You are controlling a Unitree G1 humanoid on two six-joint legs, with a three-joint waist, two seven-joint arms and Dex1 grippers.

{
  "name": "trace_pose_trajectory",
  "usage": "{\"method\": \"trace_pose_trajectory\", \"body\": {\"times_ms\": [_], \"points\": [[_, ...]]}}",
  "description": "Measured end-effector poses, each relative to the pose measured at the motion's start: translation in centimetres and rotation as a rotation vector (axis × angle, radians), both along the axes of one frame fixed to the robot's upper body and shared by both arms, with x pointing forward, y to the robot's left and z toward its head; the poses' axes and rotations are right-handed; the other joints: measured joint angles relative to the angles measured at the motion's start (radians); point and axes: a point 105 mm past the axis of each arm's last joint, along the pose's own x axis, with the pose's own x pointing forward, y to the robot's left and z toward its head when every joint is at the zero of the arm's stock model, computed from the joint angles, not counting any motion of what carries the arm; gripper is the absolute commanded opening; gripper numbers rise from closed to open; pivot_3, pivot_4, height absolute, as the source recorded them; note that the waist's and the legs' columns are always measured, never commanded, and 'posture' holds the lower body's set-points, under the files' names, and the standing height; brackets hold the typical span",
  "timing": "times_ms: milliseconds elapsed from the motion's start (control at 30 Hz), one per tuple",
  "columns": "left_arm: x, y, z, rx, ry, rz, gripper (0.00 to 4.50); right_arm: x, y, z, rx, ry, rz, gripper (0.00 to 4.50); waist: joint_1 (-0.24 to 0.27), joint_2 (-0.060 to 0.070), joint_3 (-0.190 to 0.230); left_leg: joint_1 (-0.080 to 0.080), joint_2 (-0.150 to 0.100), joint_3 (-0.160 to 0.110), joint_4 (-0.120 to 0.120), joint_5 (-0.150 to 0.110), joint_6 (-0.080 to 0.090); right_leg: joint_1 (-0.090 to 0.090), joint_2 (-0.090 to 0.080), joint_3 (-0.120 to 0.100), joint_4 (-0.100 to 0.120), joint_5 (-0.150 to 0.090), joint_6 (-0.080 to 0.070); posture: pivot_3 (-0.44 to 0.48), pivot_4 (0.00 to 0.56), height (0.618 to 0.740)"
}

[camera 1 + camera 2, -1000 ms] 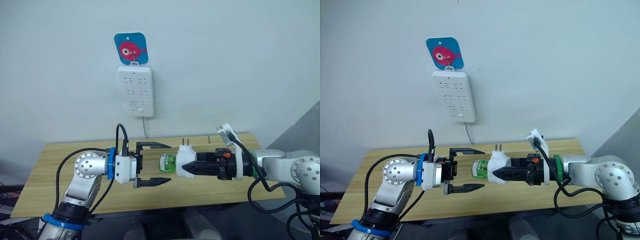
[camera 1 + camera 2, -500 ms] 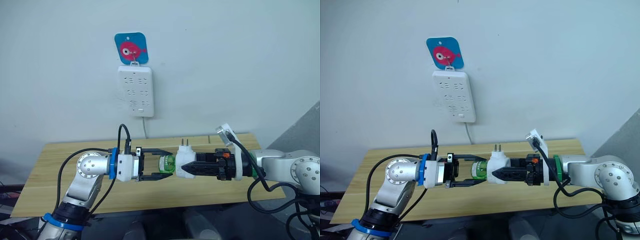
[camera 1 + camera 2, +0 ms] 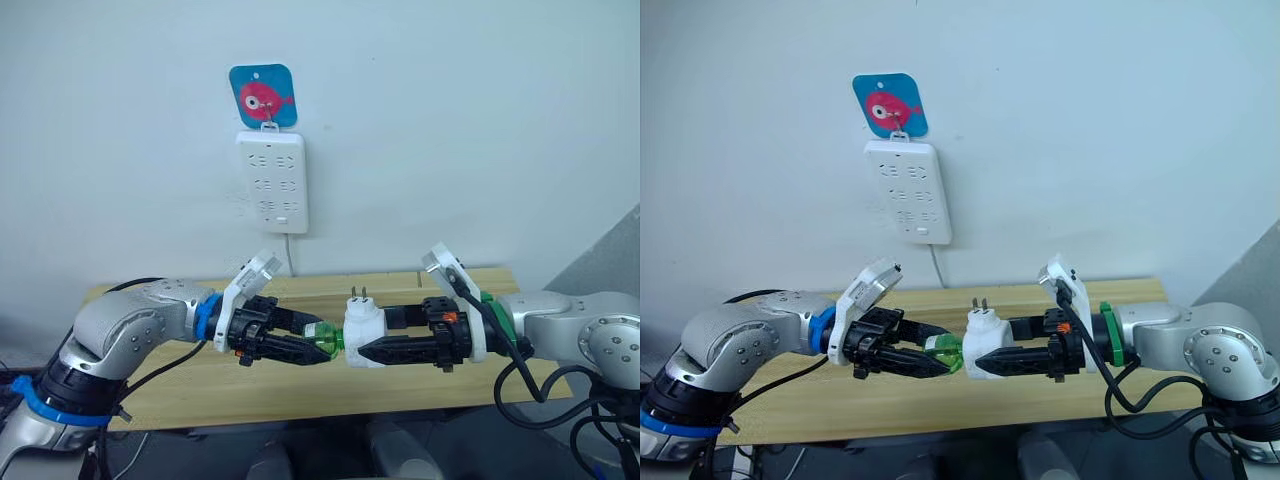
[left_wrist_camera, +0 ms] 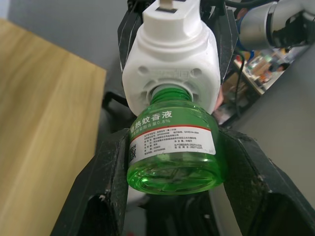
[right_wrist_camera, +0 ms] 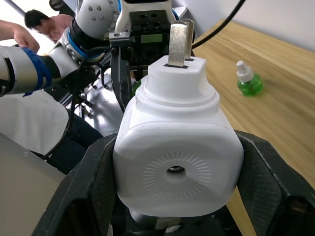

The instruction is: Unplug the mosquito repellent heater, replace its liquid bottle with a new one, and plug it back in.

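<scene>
Left hand point(image 3: 295, 342) now clamped on the green liquid bottle point(image 4: 173, 147), both fingers pressed to its sides; 1 s ago it hung spread and clear of the bottle, 0.5 s ago it was closing round it, and since then the left wrist has rolled over. Right hand point(image 3: 385, 340) pinches the mosquito repellent heater point(image 3: 362, 325) by its white body, 2 prongs pointing up, held in the air above the bench point(image 3: 420, 385) front edge. Bottle neck still seated in the heater's base socket, so the old bottle isn't out yet. Judgement: heater already unplugged, step in hand is unscrewing or pulling the bottle free; the wrist roll looks like the start of a twist. Next needs counter-hold from the right hand while the left turns. Spare green bottle point(image 5: 248, 79) with white cap stands on the bench behind. Further back, power strip point(image 3: 271, 183) on the wall under a fish hook tag point(image 3: 262, 97), sockets free
</scene>
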Motion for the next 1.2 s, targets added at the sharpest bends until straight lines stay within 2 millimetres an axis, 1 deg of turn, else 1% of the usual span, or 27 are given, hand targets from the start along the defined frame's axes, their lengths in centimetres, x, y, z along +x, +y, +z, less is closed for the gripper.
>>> {"method": "trace_pose_trajectory", "body": {"times_ms": [100, 167, 233, 300, 400, 467, 533, 633, 733, 833, 967, 1033, 1067, 1100, 1133, 1200], "points": [[0.0, 0.4, -0.1, 0.01, 0.02, 0.002, 2.27, 0.0, -0.2, 0.0, -0.006, -0.001, 0.002, 2.99, 0.0, 0.0, 0.0, 0.0, 0.0, 0.0, 0.0, 0.0, 0.0, 0.0, 0.0, 0.0, 0.0, 0.0, 0.0, -0.198, 0.09, 0.74], [0.0, 0.9, -0.3, 0.029, 0.013, 0.017, 2.27, 0.1, -0.8, -0.1, -0.01, 0.005, -0.019, 2.99, 0.001, 0.0, 0.0, 0.0, 0.0, 0.0, 0.0, 0.0, 0.0, 0.0, 0.0, 0.0, 0.0, 0.0, 0.0, -0.196, 0.09, 0.74], [0.2, 1.5, -0.7, 0.062, -0.01, 0.041, 2.27, 0.6, -1.9, -0.6, -0.035, 0.03, -0.07, 2.99, 0.002, 0.0, 0.0, 0.0, 0.0, 0.0, 0.0, 0.0, 0.0, 0.0, 0.0, 0.001, -0.001, 0.0, 0.0, -0.192, 0.091, 0.74], [0.5, 1.9, -1.0, 0.078, -0.053, 0.067, 2.27, 1.6, -3.7, -1.7, -0.099, 0.046, -0.157, 2.99, 0.003, 0.0, 0.0, 0.0, 0.0, 0.001, 0.0, 0.0, 0.0, 0.0, -0.001, 0.001, -0.001, 0.0, 0.0, -0.183, 0.093, 0.74], [1.1, 1.6, -1.3, 0.064, -0.149, 0.12, 2.27, 3.8, -7.2, -4.6, -0.257, 0.052, -0.344, 2.99, 0.007, -0.001, 0.001, 0.0, -0.001, 0.002, 0.001, 0.0, 0.0, 0.0, -0.001, 0.002, -0.001, 0.0, 0.0, -0.176, 0.094, 0.74], [1.2, 1.0, -1.4, 0.044, -0.209, 0.137, 2.27, 5.6, -9.5, -6.8, -0.378, 0.045, -0.476, 2.99, 0.006, -0.001, 0.001, 0.0, 0.0, 0.003, 0.001, 0.0, 0.0, 0.0, -0.001, 0.004, -0.001, 0.0, 0.0, -0.168, 0.096, 0.74], [1.1, 0.1, -1.2, 0.001, -0.262, 0.159, 2.27, 7.2, -12.4, -9.9, -0.549, 0.039, -0.594, 2.99, 0.006, -0.001, 0.001, 0.001, -0.001, 0.005, 0.001, 0.0, 0.0, 0.0, -0.001, 0.005, -0.001, 0.0, 0.0, -0.16, 0.097, 0.74], [1.2, -0.1, -1.6, 0.014, -0.361, 0.19, 2.27, 8.9, -15.0, -12.8, -0.732, 0.002, -0.672, 2.99, 0.0, 0.0, 0.001, 0.002, 0.0, 0.006, 0.0, 0.0, 0.0, 0.0, -0.001, 0.006, 0.0, 0.0, 0.0, -0.142, 0.098, 0.74], [1.2, 0.3, -2.6, 0.044, -0.415, 0.22, 2.27, 10.4, -16.4, -14.4, -0.83, 0.006, -0.705, 2.99, 0.001, 0.001, 0.002, 0.002, 0.0, 0.006, 0.0, 0.0, 0.0, 0.0, -0.001, 0.006, 0.001, 0.0, 0.0, -0.129, 0.098, 0.74], [1.0, 0.7, -3.4, 0.061, -0.443, 0.227, 2.27, 11.5, -17.2, -15.0, -0.889, 0.019, -0.714, 2.99, 0.006, 0.001, 0.002, 0.002, 0.0, 0.006, 0.001, 0.0, 0.0, 0.001, -0.001, 0.006, 0.0, 0.0, 0.0, -0.119, 0.098, 0.74], [0.8, 0.9, -3.9, 0.068, -0.482, 0.228, 2.27, 12.8, -17.9, -15.8, -0.924, 0.028, -0.734, 2.99, 0.011, 0.001, 0.002, 0.002, -0.001, 0.005, 0.001, 0.0, 0.0, 0.001, -0.001, 0.005, 0.0, 0.0, 0.0, -0.104, 0.096, 0.74], [0.8, 0.8, -4.1, 0.062, -0.5, 0.233, 2.27, 13.2, -18.1, -16.3, -0.938, 0.04, -0.749, 3.73, 0.012, 0.001, 0.002, 0.002, -0.001, 0.005, 0.001, 0.0, 0.0, 0.001, -0.001, 0.005, 0.0, 0.0, 0.0, -0.103, 0.095, 0.74], [0.8, 0.7, -4.1, 0.057, -0.503, 0.235, 2.27, 13.4, -18.2, -16.5, -0.944, 0.046, -0.755, 3.96, 0.012, 0.001, 0.002, 0.002, -0.001, 0.005, 0.001, 0.0, 0.0, 0.001, -0.001, 0.005, 0.0, 0.001, -0.001, -0.103, 0.094, 0.74], [0.7, 0.6, -4.2, 0.054, -0.507, 0.237, 2.27, 13.5, -18.4, -16.6, -0.941, 0.054, -0.766, 4.36, 0.012, 0.001, 0.002, 0.002, -0.001, 0.005, 0.001, 0.0, 0.0, 0.001, -0.001, 0.005, 0.0, 0.001, -0.001, -0.103, 0.094, 0.74], [0.7, 0.6, -4.3, 0.055, -0.51, 0.237, 2.27, 13.6, -18.4, -16.6, -0.93, 0.065, -0.777, 4.48, 0.012, 0.001, 0.002, 0.002, -0.001, 0.005, 0.001, 0.0, 0.0, 0.001, -0.001, 0.005, 0.0, 0.001, -0.002, -0.107, 0.092, 0.74], [0.6, 0.6, -4.5, 0.058, -0.52, 0.236, 2.27, 13.7, -18.8, -16.5, -0.917, 0.077, -0.8, 4.5, 0.012, 0.001, 0.002, 0.002, -0.001, 0.005, 0.0, 0.0, 0.0, 0.001, -0.001, 0.005, 0.001, 0.003, -0.004, -0.111, 0.089, 0.74]]}}
